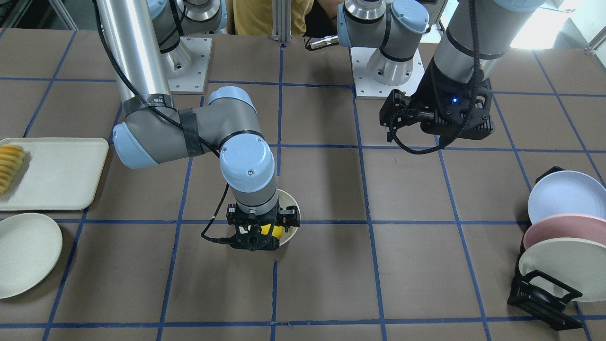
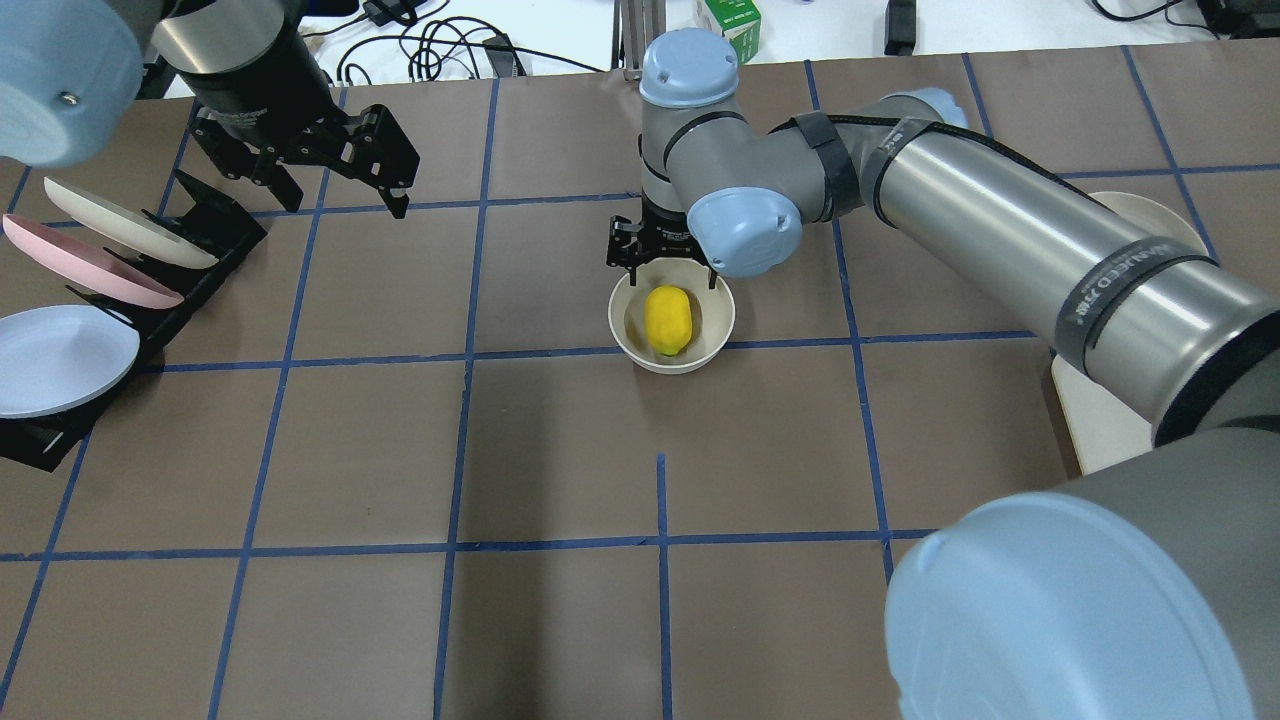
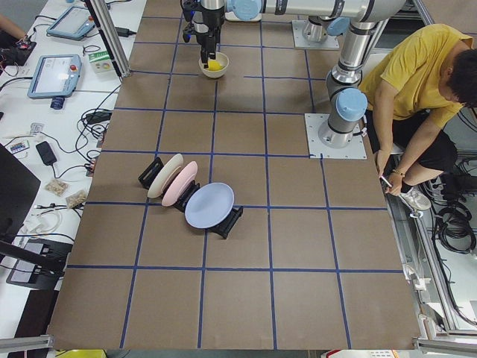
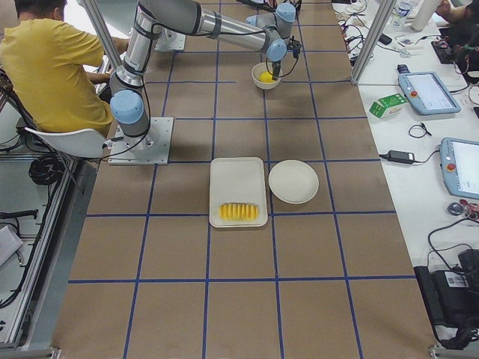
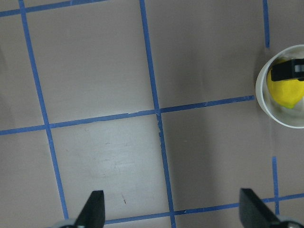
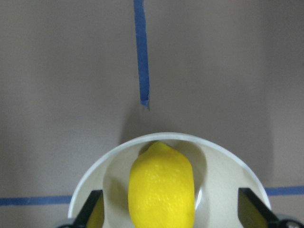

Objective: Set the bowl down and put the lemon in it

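The off-white bowl (image 2: 700,350) stands upright near the middle of the table. The yellow lemon (image 2: 668,318) lies inside it. My right gripper (image 2: 660,265) hangs open just above the bowl's far rim, its fingers on either side of the lemon and apart from it. The right wrist view shows the lemon (image 6: 161,187) in the bowl (image 6: 223,161) between the spread fingertips (image 6: 92,209). My left gripper (image 2: 340,195) is open and empty above the table at the far left. Its wrist view shows bare table and the bowl (image 5: 263,102) at the right edge.
A black rack (image 2: 200,225) with upright cream, pink and blue plates stands at the left edge. A white tray (image 1: 52,173) with sliced yellow food and a flat off-white plate (image 1: 26,253) lie on my right side. A person in yellow (image 3: 417,82) sits beside the robot's base.
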You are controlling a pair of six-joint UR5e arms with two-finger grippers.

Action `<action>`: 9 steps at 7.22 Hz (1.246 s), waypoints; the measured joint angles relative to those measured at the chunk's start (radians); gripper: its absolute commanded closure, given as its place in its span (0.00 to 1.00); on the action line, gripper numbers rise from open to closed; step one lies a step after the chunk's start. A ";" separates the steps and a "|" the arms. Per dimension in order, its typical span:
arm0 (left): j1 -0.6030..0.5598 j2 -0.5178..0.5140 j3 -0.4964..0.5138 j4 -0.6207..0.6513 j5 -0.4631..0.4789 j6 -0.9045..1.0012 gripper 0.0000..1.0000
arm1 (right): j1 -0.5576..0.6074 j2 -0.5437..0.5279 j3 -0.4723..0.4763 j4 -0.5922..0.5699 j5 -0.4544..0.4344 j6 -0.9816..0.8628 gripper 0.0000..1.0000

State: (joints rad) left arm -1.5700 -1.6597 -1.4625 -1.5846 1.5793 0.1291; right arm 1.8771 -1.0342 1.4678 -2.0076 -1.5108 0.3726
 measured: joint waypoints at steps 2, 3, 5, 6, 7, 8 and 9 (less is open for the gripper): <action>-0.001 0.005 -0.009 0.001 0.015 0.000 0.00 | -0.050 -0.120 0.000 0.138 -0.037 -0.001 0.00; -0.001 0.004 -0.012 0.004 0.010 -0.003 0.00 | -0.109 -0.199 0.003 0.221 -0.049 -0.001 0.00; -0.002 0.005 -0.013 0.007 0.006 -0.006 0.00 | -0.241 -0.342 0.014 0.365 -0.057 -0.017 0.00; -0.002 0.006 -0.012 0.007 0.009 -0.006 0.00 | -0.279 -0.383 0.017 0.449 -0.058 -0.065 0.00; -0.001 0.006 -0.012 0.007 0.015 -0.006 0.00 | -0.297 -0.415 0.018 0.511 -0.061 -0.141 0.00; -0.001 0.006 -0.012 0.006 0.017 -0.006 0.00 | -0.304 -0.441 0.018 0.541 -0.062 -0.191 0.00; -0.002 0.005 -0.012 0.006 0.017 -0.006 0.00 | -0.306 -0.459 0.019 0.554 -0.061 -0.215 0.00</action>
State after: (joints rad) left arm -1.5717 -1.6544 -1.4747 -1.5784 1.5961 0.1228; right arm 1.5707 -1.4930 1.4864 -1.4539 -1.5722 0.1574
